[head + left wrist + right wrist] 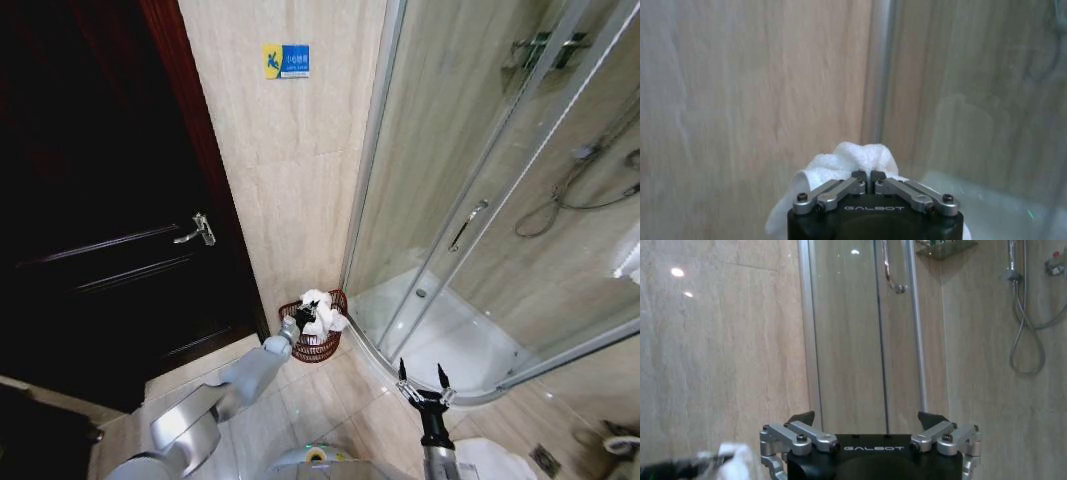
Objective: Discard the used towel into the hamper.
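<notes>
L hand [303,318] is clenched on the white towel [322,310], held right over the hamper [318,347] so a let-go drops it inside; hamper sits directly below, in the wall/shower corner. R hand [424,383] idles low w/ fingers spread, well apart.

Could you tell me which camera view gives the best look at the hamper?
The head view: the hamper stands whole by the wall, with the left claw holding the white towel over it. The wrist views show towel, wall and shower glass instead.
</notes>
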